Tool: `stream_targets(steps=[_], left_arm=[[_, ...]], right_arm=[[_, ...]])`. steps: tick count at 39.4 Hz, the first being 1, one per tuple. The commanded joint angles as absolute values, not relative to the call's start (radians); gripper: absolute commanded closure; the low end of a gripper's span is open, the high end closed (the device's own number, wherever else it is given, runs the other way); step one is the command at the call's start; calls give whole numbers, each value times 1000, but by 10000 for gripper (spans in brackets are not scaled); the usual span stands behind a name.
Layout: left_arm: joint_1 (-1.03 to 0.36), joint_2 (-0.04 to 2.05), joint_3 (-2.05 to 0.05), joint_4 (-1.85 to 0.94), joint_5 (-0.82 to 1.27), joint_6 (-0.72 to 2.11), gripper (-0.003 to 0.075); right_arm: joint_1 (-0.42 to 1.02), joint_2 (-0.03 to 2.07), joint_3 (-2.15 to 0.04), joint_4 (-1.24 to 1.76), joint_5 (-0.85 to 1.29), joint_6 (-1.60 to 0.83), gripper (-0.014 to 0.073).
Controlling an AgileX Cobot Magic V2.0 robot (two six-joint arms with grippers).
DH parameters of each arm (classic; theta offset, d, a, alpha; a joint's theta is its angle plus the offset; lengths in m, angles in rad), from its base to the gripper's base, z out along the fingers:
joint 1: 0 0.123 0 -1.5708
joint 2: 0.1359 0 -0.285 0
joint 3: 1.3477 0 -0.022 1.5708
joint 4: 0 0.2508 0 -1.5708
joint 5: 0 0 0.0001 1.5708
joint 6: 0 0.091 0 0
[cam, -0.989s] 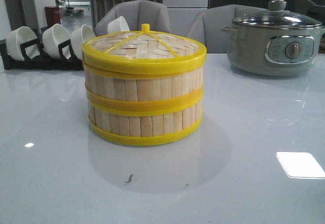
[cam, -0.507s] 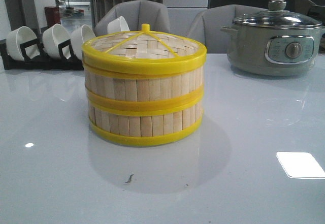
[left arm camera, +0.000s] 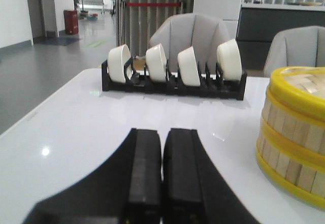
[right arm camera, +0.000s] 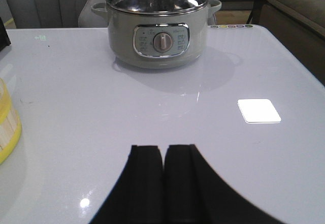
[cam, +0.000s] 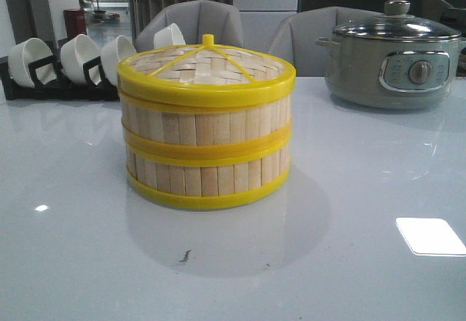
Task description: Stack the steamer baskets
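Two steamer baskets [cam: 207, 146] with pale bamboo slat walls and yellow rims stand stacked one on the other at the middle of the white table. A woven bamboo lid [cam: 207, 70] with a yellow rim and knob sits on top. The stack also shows in the left wrist view [left arm camera: 294, 132] and its edge in the right wrist view [right arm camera: 7, 127]. My left gripper [left arm camera: 162, 132] is shut and empty, apart from the stack, well above the table. My right gripper [right arm camera: 164, 148] is shut and empty, on the stack's other side. Neither gripper shows in the front view.
A grey electric pot [cam: 393, 59] with a glass lid stands at the back right, also in the right wrist view [right arm camera: 157, 26]. A black rack of white bowls [cam: 65, 66] stands at the back left, also in the left wrist view [left arm camera: 172, 71]. Grey chairs stand behind the table.
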State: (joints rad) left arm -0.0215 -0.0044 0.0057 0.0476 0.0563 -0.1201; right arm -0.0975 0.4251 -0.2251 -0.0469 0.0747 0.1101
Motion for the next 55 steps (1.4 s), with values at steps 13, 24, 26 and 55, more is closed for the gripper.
stream_targets(steps=[13, 24, 26, 55], left_arm=[[-21, -19, 8, 42, -46, -125, 634], [-21, -17, 8, 34, -53, -125, 634], [-21, -17, 8, 48, -53, -125, 634], [-21, -17, 8, 53, -51, -125, 634]], right_arm=[[-103, 428, -256, -58, -7, 104, 522], [-103, 428, -256, -58, -7, 104, 522], [-103, 428, -256, -58, -7, 104, 522], [-103, 428, -256, -58, -7, 104, 522]])
